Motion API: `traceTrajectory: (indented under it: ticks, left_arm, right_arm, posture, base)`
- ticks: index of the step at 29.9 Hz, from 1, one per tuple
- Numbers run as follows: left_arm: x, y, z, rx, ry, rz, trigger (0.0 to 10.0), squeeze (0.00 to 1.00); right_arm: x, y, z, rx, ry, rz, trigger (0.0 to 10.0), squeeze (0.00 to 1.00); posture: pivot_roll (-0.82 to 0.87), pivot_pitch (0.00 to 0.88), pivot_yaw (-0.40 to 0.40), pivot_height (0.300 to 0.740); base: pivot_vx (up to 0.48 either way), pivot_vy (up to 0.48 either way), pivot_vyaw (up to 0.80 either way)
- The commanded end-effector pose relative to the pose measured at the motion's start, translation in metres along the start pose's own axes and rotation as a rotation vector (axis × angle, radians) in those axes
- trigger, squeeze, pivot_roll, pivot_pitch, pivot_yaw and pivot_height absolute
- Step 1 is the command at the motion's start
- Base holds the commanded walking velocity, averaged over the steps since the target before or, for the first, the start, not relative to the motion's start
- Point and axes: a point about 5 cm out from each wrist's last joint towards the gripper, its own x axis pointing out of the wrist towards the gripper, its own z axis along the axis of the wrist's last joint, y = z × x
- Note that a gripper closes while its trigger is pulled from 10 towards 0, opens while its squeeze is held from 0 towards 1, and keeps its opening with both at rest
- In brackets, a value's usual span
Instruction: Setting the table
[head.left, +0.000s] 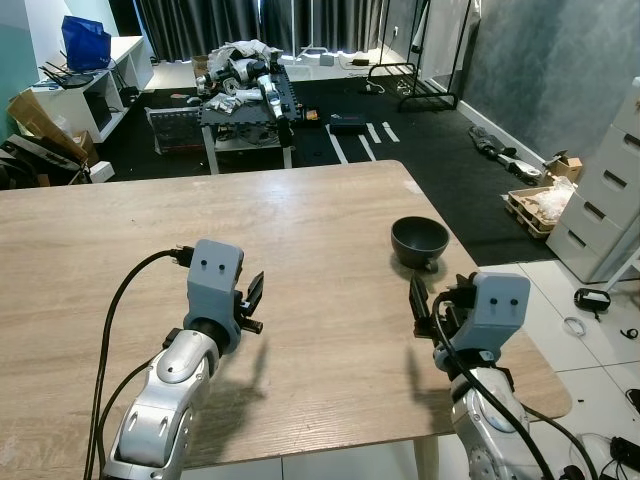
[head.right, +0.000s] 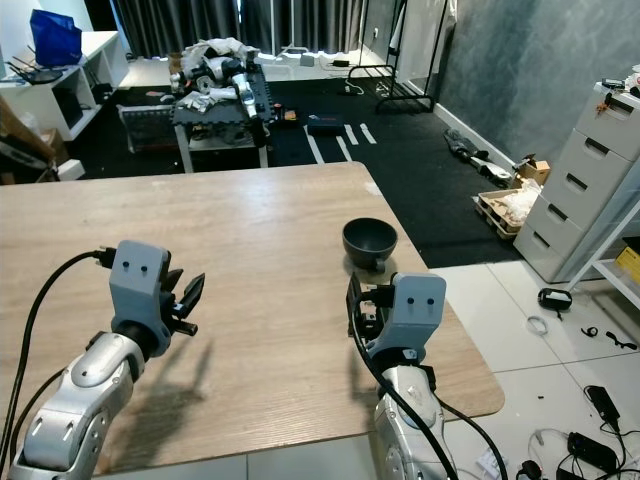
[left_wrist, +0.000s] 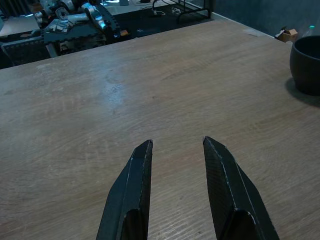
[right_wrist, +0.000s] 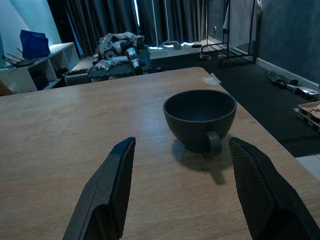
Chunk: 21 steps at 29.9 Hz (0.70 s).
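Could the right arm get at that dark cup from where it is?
Probably yes. The right gripper is open and points straight at the cup, whose handle faces it. Only bare table lies between them.

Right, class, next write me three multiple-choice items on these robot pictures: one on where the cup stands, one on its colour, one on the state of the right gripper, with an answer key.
1. Where does the cup stand on the wooden table?
A. Near the table's right edge, ahead of the right gripper
B. At the table's left edge
C. Between the left gripper's fingers

2. What colour is the cup?
A. White
B. Dark grey to black
C. Red

3. How is the right gripper?
A. Shut on the cup
B. Shut and empty
C. Open, with the cup beyond its fingers

Answers:
1 A, it sits by the right edge, in front of that gripper.
2 B, it looks dark all over.
3 C, the right wrist view shows both fingers wide apart and the cup untouched ahead.
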Motion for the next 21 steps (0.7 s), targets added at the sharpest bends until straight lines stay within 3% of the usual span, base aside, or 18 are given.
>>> traceTrajectory:
  ticks: [1, 19, 21]
  left_arm:
    - [0.0005, 0.0015, -0.0032, 0.003, 0.011, 0.004, 10.0, 0.0]
    - [0.0007, 0.0014, -0.0027, 0.005, 0.009, 0.002, 10.0, 0.0]
    - [0.0004, 0.0014, -0.0027, 0.004, 0.01, 0.004, 10.0, 0.0]
  right_arm:
    - [-0.0015, 0.0024, -0.006, 0.007, 0.031, 0.005, 10.0, 0.0]
    - [-0.0025, 0.0032, -0.0062, 0.001, 0.033, 0.013, 10.0, 0.0]
    - [-0.0024, 0.0034, -0.007, -0.019, 0.041, 0.021, 10.0, 0.0]
  posture:
    - [0.09, 0.04, 0.099, 0.74]
    - [0.09, 0.048, 0.102, 0.74]
    - [0.1, 0.051, 0.1, 0.74]
  base:
    - [0.0, 0.0, 0.0]
    - [0.0, 0.0, 0.0]
    - [0.0, 0.0, 0.8]
